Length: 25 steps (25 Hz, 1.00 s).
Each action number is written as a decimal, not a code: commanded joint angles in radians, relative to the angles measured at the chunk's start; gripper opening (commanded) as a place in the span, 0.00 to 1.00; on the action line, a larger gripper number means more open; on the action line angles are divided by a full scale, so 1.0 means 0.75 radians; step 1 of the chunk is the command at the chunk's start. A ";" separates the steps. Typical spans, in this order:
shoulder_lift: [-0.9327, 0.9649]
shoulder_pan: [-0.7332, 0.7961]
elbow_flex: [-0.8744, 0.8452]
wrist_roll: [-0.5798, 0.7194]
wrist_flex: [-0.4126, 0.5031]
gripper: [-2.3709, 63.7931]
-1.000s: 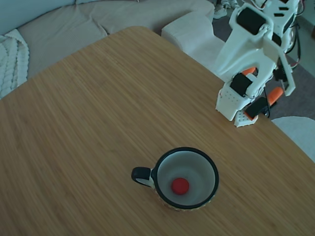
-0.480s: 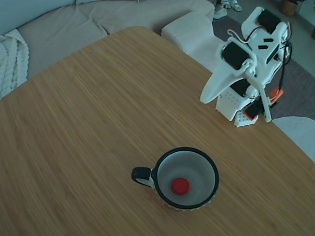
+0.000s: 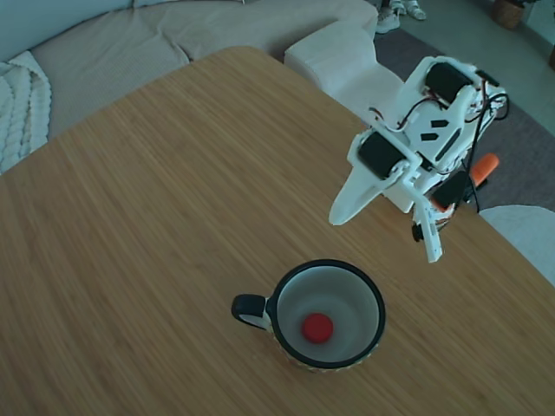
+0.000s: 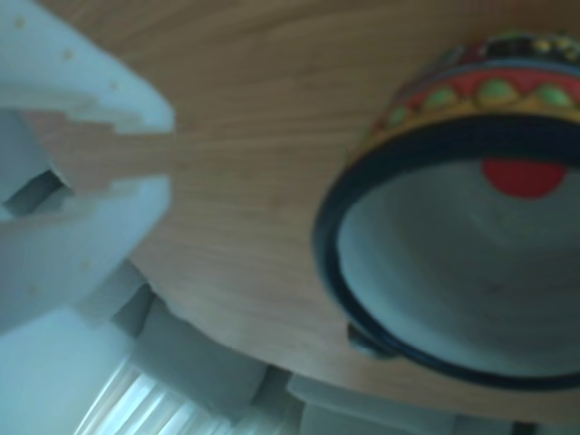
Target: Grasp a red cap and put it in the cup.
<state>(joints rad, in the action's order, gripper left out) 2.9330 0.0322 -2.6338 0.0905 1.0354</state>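
The red cap (image 3: 317, 327) lies flat on the bottom of the cup (image 3: 351, 290), a black-rimmed mug with its handle (image 3: 247, 308) pointing left in the fixed view. My white gripper (image 3: 382, 237) hangs above the table, up and to the right of the cup, open and holding nothing. Its broad finger reaches toward the cup and its thin finger (image 3: 429, 244) points down. In the other view, blurred white fingers (image 4: 82, 254) fill the left side. The cup's rim (image 4: 328, 263) and patterned wall fill the right, with the red cap (image 4: 523, 178) inside.
The wooden table's edge (image 3: 512, 251) runs close behind the arm's base, which is held by orange clamp handles (image 3: 482, 166). A beige sofa (image 3: 130, 43) and a white knitted blanket (image 3: 17, 104) lie beyond the far side.
The arm has unfolded from its upright pose at the base. The gripper has swung down and left toward the cup. The cap and cup have not moved.
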 commanded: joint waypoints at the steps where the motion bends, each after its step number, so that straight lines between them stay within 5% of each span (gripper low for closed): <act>1: 0.008 -0.006 -0.022 -0.014 -0.018 0.06; 25: 0.010 -0.006 -0.157 -0.153 -0.074 0.06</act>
<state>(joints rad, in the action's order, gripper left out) 2.9314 0.0276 -2.7642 -0.0261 0.9971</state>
